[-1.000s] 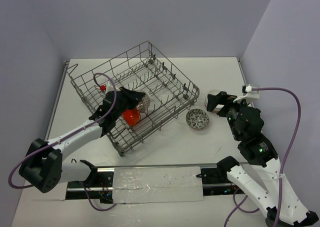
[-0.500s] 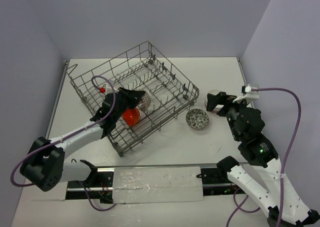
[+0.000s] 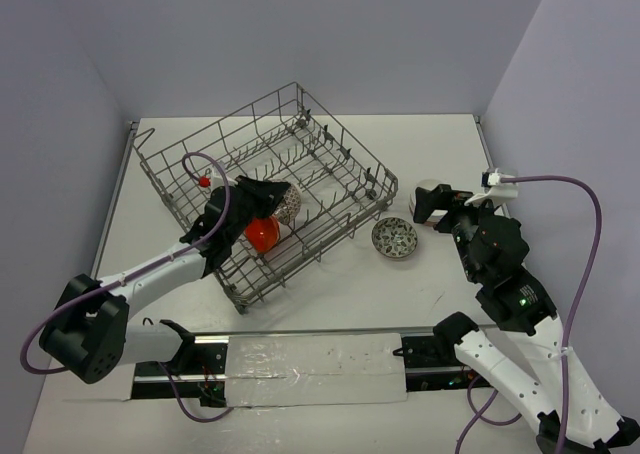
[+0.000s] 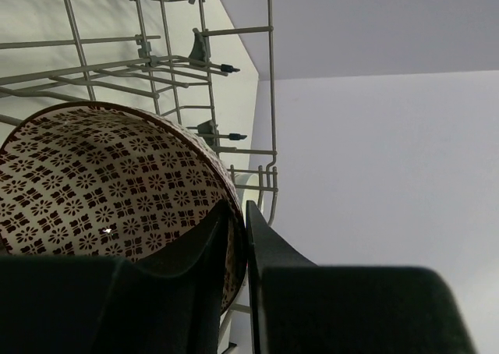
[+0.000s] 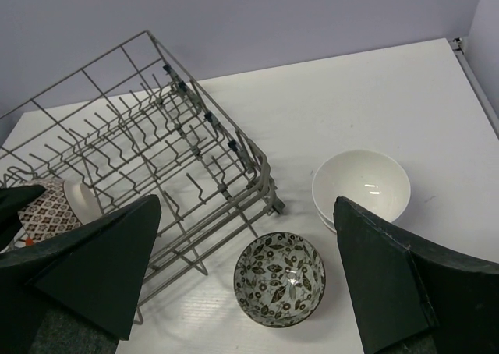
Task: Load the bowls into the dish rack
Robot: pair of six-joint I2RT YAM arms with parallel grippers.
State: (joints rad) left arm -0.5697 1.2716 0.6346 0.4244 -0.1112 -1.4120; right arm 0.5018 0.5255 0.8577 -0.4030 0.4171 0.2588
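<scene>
Left pincer (image 4: 236, 214): nearly closed, fingers pinching the rim of the red-and-white patterned round bowl (image 4: 101, 175), one finger on each face of the wall. That bowl is inside the grey wire dish rack (image 3: 348, 134), tipped on its side among the tines. It's just beside the orange-red round bowl (image 3: 262, 234), which lies in the near part of the rack. Can't tell if the two touch.

Tight on that side: tines all round, rack wall just beyond the held rim.

Right pincer (image 5: 248, 204): spread wide, holding nothing, touching nothing, hanging above the white table (image 5: 405, 97).

Under it:
- Dark floral-patterned round bowl (image 5: 281, 280), upright on the table, near the rack's side wall but apart from it.
- White-inside round bowl (image 5: 361, 184), upright, near the floral one with a narrow gap. Its outside is mostly hidden from me.

Open table runs beyond the white bowl up to the purple wall (image 5: 312, 11), and right to the table's edge.
</scene>
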